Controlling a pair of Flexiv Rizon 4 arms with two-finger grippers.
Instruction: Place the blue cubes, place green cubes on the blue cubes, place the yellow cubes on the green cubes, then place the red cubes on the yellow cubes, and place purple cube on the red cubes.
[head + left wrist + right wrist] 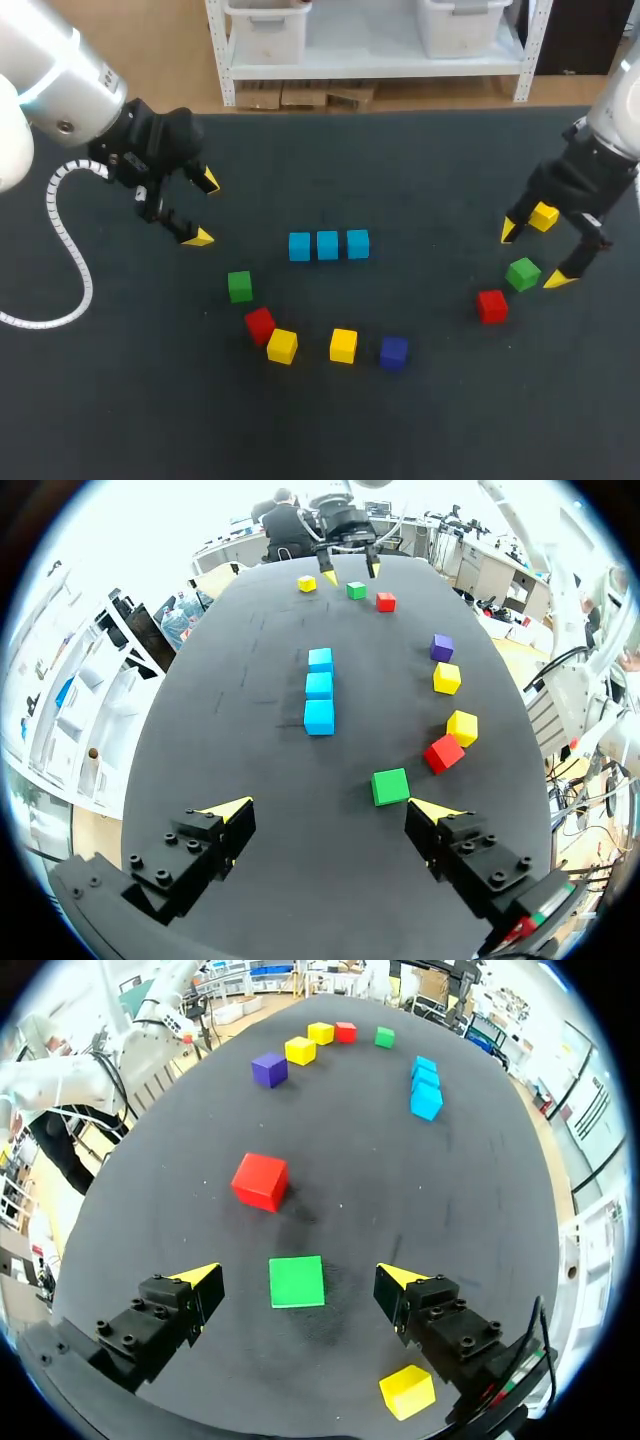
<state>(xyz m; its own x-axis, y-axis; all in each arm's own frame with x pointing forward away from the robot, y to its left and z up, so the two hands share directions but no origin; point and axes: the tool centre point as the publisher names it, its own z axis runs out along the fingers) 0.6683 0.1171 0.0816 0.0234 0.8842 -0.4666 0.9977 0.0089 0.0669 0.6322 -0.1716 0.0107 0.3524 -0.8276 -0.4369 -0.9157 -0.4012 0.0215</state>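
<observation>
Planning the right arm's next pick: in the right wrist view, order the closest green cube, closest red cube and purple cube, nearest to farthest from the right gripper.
1. Green cube: on the table between the right gripper's open fingers.
2. Red cube: just ahead of the green one.
3. Purple cube: far ahead, beyond the red.
</observation>
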